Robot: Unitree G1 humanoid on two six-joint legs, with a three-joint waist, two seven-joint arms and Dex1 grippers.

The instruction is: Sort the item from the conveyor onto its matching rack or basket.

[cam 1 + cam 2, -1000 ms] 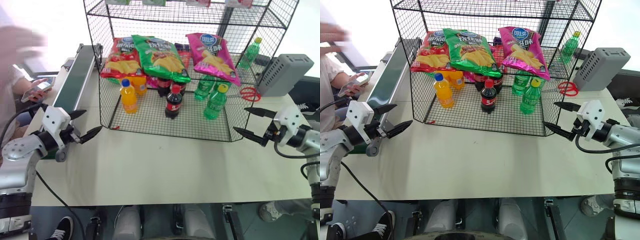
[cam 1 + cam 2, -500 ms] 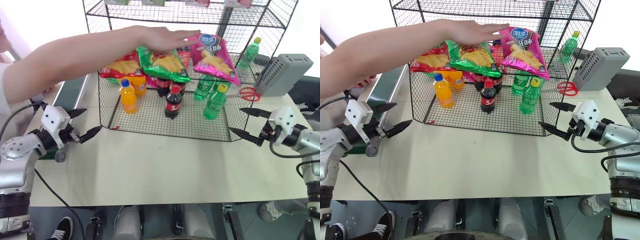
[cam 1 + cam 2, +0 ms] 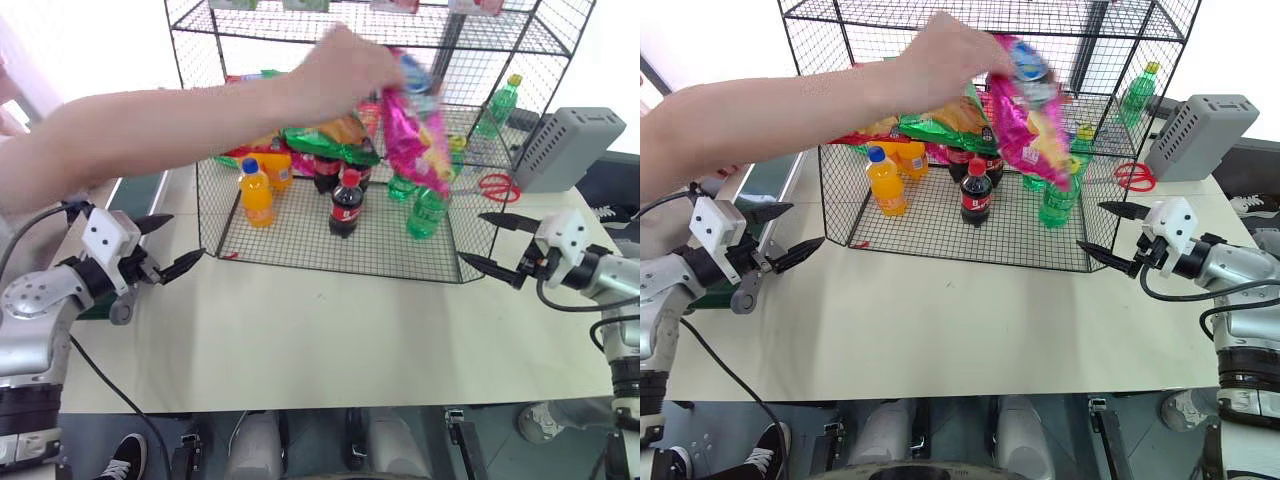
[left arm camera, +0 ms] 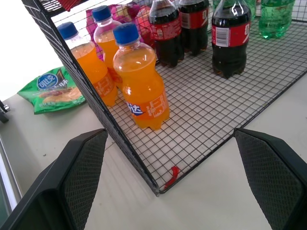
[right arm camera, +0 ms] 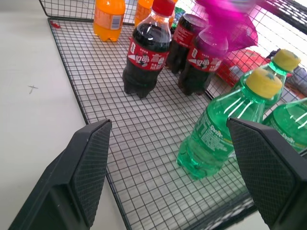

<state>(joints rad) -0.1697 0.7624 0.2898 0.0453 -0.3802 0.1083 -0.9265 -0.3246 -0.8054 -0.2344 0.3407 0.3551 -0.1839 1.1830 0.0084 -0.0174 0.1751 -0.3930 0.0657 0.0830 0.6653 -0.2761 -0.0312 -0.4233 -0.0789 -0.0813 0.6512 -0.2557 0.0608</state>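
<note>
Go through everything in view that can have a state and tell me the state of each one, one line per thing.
pink chip bag: lifted off the shelf, hanging from a person's hand
green chip bag: lying on the rack shelf
orange soda bottles: upright, capped
cola bottles: upright, capped
green soda bottles: upright, capped
left gripper: open, empty
right gripper: open, empty

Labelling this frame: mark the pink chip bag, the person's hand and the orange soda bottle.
pink chip bag [image 3: 1025,120], right eye view, crumpled middle.
person's hand [image 3: 940,50], right eye view, back of hand.
orange soda bottle [image 4: 141,86], left wrist view, body.
</note>
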